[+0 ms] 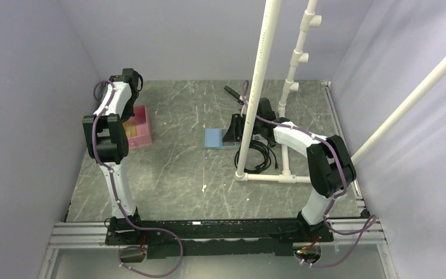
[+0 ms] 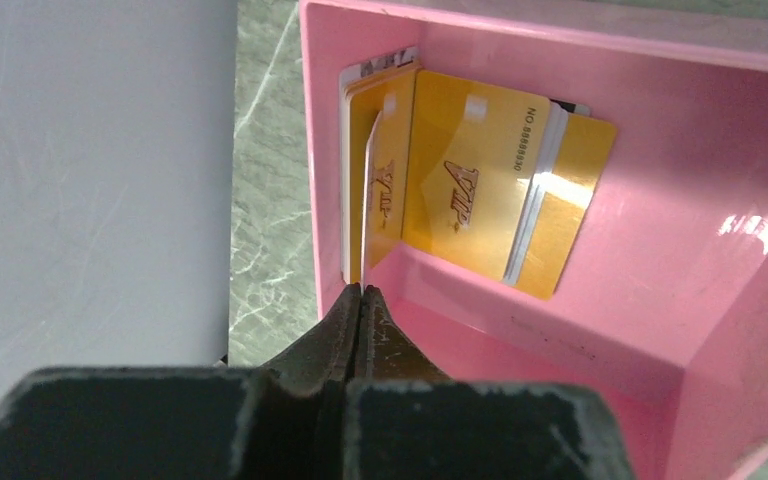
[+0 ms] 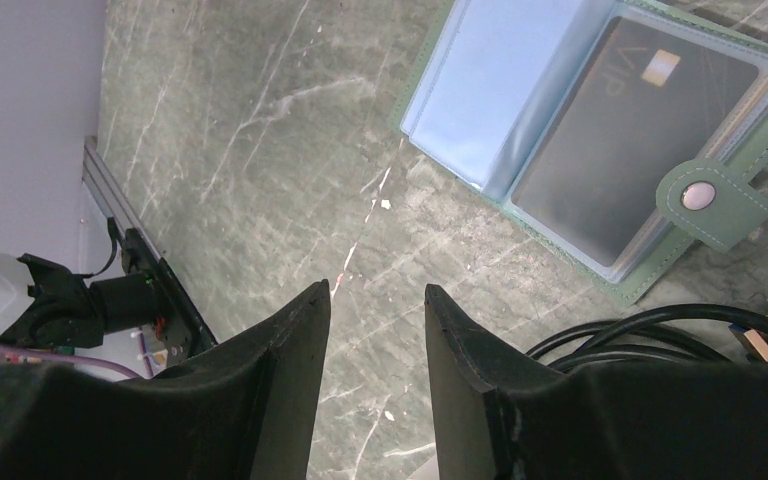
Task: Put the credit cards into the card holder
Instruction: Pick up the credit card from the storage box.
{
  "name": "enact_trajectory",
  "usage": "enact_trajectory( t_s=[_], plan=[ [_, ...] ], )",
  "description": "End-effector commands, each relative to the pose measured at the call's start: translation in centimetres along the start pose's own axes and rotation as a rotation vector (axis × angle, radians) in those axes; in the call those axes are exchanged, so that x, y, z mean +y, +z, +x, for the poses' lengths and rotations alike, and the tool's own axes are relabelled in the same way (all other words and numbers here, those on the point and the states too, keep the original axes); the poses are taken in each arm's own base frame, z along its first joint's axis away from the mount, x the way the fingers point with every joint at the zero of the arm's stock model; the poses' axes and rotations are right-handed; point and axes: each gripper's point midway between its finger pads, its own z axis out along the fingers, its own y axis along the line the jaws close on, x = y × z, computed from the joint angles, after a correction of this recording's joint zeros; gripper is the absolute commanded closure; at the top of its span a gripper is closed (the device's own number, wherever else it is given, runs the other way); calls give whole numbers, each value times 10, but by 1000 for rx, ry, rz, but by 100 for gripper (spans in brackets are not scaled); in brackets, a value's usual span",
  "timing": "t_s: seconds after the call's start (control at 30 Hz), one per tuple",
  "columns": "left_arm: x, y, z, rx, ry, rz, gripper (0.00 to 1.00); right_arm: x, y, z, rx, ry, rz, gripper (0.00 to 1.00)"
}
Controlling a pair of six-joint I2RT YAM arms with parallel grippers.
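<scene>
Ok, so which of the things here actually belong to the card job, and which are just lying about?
Belong to the job: gold cards in the pink tray; one upright card pinched by the shut left gripper; open green card holder, black card already inside; open right gripper near it.
Just lying about: white pipe frame; black cables.

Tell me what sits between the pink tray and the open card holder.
Nothing. In the top view, only bare grey marbled tabletop lies between the pink rectangular plastic tray and the open green card holder with pale blue sleeves.
</scene>
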Motion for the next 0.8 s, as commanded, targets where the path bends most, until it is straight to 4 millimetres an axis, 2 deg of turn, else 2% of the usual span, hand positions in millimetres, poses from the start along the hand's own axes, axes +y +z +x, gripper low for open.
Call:
enact_trajectory(
  t_s=[0.0, 0.17, 0.27, 0.37, 0.47, 0.53, 0.6, 0.63, 0.77],
  plan=[
    [13, -37, -12, -70, -67, 45, 100, 13, -1, -17, -33, -55, -29, 58],
    [7, -68, -21, -123, -104, 142, 100, 8, -3, -19, -42, -66, 7, 58],
    [-1, -106, -28, -181, -140, 257, 100, 3, -5, -20, -46, -73, 41, 58],
    [-20, -155, -33, -254, -175, 498, 100, -4, -5, -20, -41, -71, 79, 57],
    [-56, -209, -35, -334, -208, 853, 100, -7, -5, -21, -42, -68, 86, 57],
    [-89, -237, -24, -333, -203, 1120, 100, -14, -1, -21, -25, -59, 98, 56],
    [-118, -252, -13, -321, -224, 1359, 100, -15, 5, -21, -1, -64, 82, 57],
    [-141, -262, -4, -320, -209, 1477, 100, -16, 7, -22, 4, -62, 76, 57],
    [-192, -267, 25, -244, -176, 1744, 100, -31, 15, -29, 8, -26, 97, 61]
  ],
)
